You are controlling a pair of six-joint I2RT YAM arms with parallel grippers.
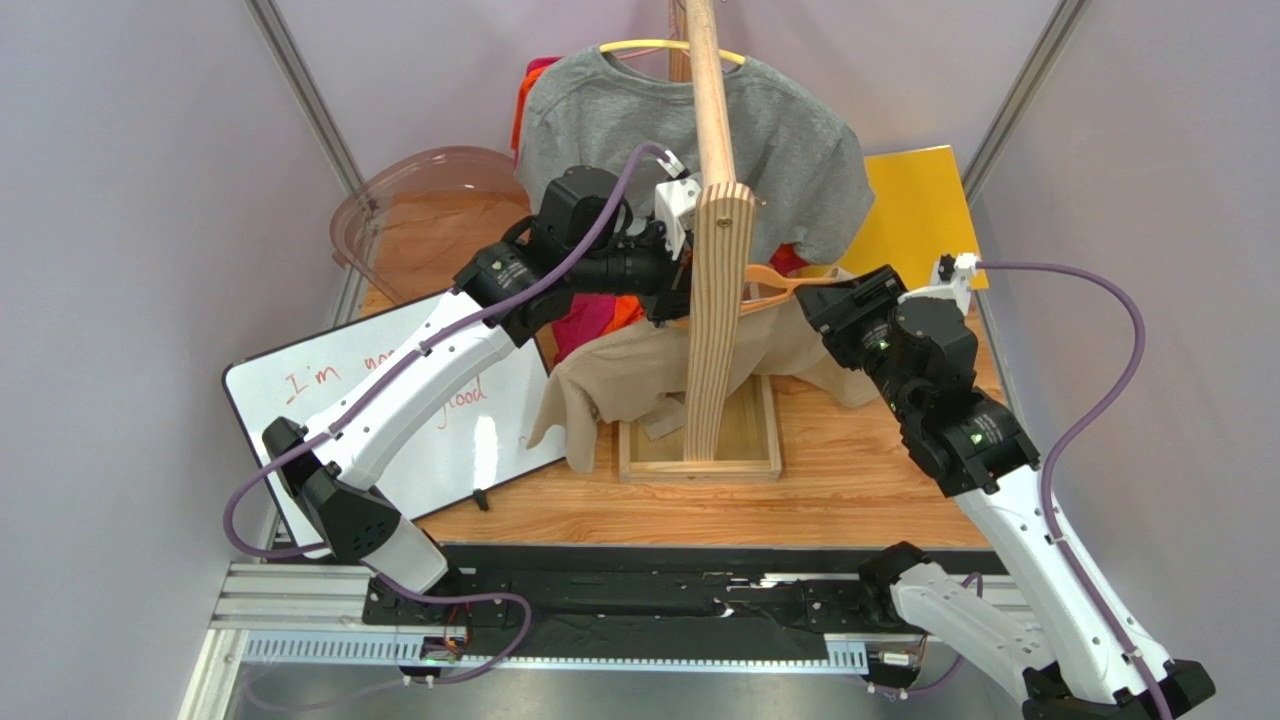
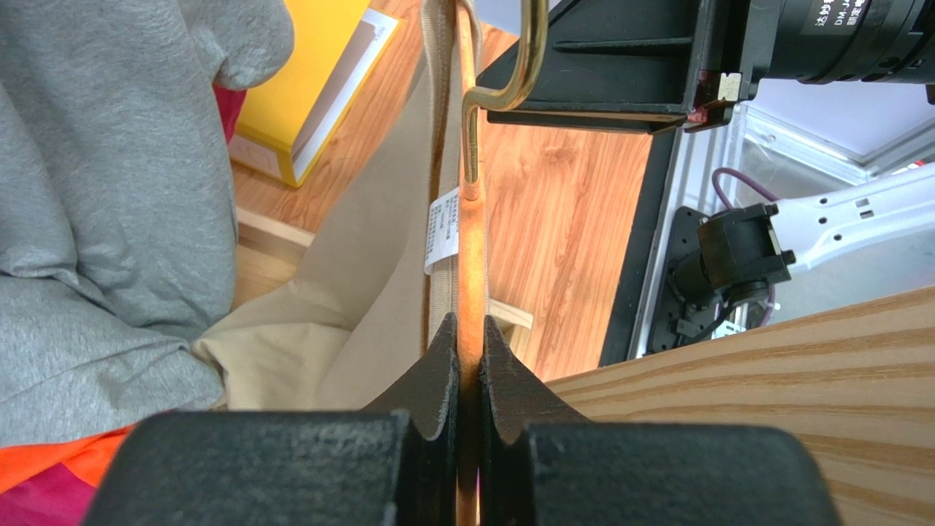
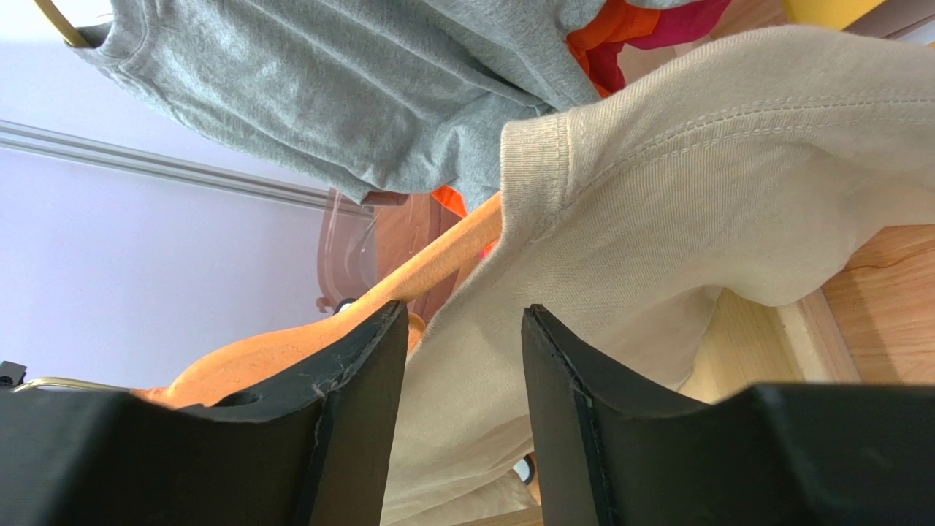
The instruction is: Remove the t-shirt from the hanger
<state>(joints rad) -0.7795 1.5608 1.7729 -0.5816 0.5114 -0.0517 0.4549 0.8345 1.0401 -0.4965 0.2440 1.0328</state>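
Over the counter (image 1: pixel 842 495), top view: tee (image 1: pixel 646 375) sags low round the post (image 1: pixel 718 300), with one hanger (image 1: pixel 781 281) arm bare on the right. Left wrist: left claw (image 2: pixel 470 342) pinched tight on the hanger bar, collar label just beside it. Right wrist: right claw (image 3: pixel 463 318) spread, beige cloth in the gap, not clamped. Risk: closing here may grab the hanger along with the cloth. The soft, wrinkly knit could also snag on the shoulder tip.
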